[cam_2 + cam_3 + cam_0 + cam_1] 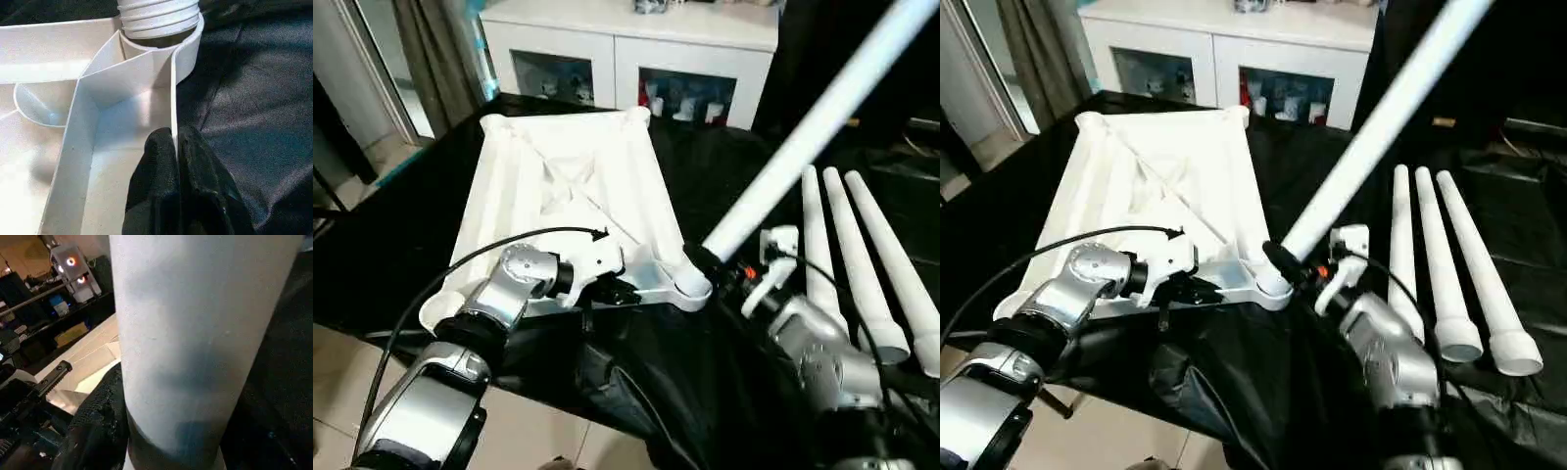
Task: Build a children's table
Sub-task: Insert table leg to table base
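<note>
The left arm reaches forward over the near edge of the black-draped work table [401,245], elbow bent. Its left gripper [175,147] is closed on the thin upright rim wall of the white tabletop [568,186], 1 black finger on each side of the wall, just beside the tabletop's near right corner.

The right arm comes in from the near right. Its right gripper [1283,264] is clamped around the thick lower end of a long white leg [813,122]. This leg slants up and away toward the far right, and its ribbed lower end sits at the round corner socket [690,286]; how deep it sits cannot be judged, since the socket wall hides the end.

The tabletop lies upside down on the work table, ribbed underside up, and stretches from the near edge toward the far left corner.

3 more legs [1440,269] lie side by side near the work table's right edge, wide ends toward the robot.

Beyond the far edge stands a white cabinet [626,44] with two closed glass-paned doors, behind which are small, indistinct objects.
</note>
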Robot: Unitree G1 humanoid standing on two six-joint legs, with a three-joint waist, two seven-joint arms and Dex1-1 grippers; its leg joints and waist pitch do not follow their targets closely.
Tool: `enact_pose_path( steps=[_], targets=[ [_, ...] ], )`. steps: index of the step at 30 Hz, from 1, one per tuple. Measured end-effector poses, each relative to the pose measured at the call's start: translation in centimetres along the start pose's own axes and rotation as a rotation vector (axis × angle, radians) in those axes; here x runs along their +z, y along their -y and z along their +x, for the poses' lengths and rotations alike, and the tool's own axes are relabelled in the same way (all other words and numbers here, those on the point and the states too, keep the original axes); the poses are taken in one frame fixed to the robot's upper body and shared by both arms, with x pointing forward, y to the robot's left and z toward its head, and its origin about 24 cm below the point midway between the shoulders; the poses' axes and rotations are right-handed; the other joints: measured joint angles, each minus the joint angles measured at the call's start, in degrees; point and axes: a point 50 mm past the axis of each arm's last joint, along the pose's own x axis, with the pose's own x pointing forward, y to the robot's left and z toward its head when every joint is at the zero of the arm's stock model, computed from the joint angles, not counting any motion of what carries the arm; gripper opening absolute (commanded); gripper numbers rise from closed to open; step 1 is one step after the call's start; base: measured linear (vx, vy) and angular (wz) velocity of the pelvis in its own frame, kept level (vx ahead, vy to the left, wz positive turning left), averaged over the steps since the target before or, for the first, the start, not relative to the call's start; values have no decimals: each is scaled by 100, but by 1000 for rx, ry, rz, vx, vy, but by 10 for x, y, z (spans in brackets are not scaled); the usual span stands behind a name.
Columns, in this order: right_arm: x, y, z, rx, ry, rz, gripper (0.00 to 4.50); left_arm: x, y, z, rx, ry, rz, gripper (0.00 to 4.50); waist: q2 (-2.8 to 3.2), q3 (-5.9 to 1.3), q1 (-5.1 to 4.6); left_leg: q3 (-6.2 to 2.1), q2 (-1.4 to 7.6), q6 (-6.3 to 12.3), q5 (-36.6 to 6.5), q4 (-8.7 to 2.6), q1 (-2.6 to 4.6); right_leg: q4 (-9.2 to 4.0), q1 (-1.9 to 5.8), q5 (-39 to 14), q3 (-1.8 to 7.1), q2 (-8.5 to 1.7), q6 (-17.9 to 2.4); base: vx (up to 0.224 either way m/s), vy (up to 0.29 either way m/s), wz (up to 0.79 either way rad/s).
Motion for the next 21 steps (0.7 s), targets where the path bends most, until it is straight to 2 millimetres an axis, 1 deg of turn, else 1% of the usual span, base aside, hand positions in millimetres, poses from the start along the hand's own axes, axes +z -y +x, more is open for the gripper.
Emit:
enact_pose_path(
  steps=[5, 9, 12, 17, 21],
  targets=[
    [-3, -2, -2, -1, 9, -91, 191, 0, 0, 0, -1, 1, 2, 0, 7, -1, -1, 0, 0, 0, 0, -14, 0, -6, 1, 0, -1, 0, 1, 0, 0, 0],
    [-2, -7, -1, 35, -48, -248, 191, -1, -1, 0, -1, 0, 4, 0, 13, 1, -9, 0, 0, 0, 0, -17, 0, -9, 2, -2, 0, 0, 4, 0, 0, 0],
    [1, -9, 1, 54, -65, -309, 191, -1, -1, 0, -1, 1, 7, 0, 8, 0, -10, 0, 0, 0, 0, -26, 1, -21, 5, -3, -1, 0, 5, 0, 0, 0],
    [3, -10, 5, 85, -96, -354, 191, -2, -1, 0, 2, -2, 2, 0, 10, -2, -30, 0, -3, 0, 0, -56, 6, -55, 14, -3, -4, 1, 5, 0, 0, 0],
    [7, -8, 11, 141, -138, -385, 191, -2, -2, -2, 4, -6, 6, 0, -25, 5, -51, 2, -3, 0, 0, -74, 7, -78, 12, -3, -6, 2, 5, 0, 0, 0]
  ],
)
